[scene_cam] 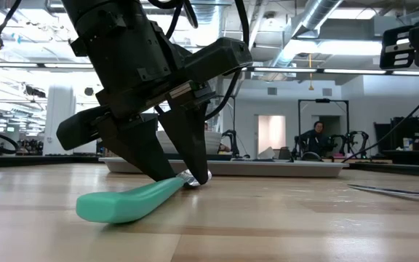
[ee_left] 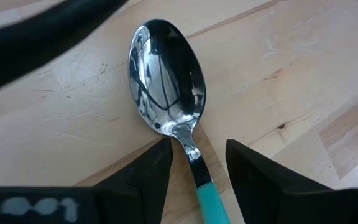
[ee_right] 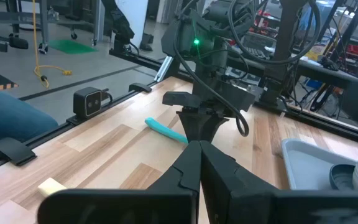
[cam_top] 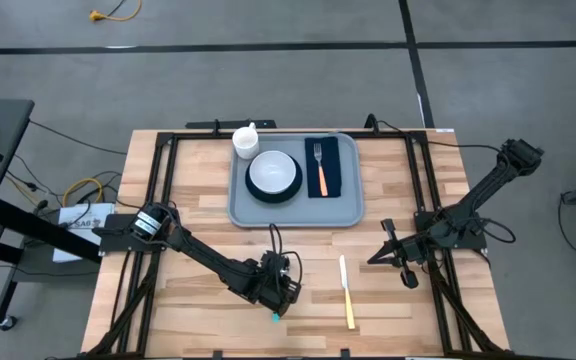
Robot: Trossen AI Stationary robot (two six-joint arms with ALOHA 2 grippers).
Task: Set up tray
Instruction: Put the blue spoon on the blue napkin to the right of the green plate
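Note:
A spoon with a shiny bowl (ee_left: 166, 74) and a teal handle (scene_cam: 126, 202) lies flat on the wooden table, near the front edge. My left gripper (ee_left: 197, 158) points steeply down over it. It is open, with one finger on each side of the spoon's thin neck and a gap to both. The grey-blue tray (cam_top: 298, 212) sits at the table's far middle. It holds a white bowl (cam_top: 273, 175), a white cup (cam_top: 245, 140) and a dark napkin (cam_top: 333, 150) with a fork (cam_top: 319, 168) on it. My right gripper (ee_right: 199, 146) waits shut above the table's right side.
A knife (cam_top: 346, 292) with a pale handle lies on the table right of the spoon, between the two arms. Black frame rails (cam_top: 158, 200) run along the table's left and right sides. Bare wood lies between the tray and the spoon.

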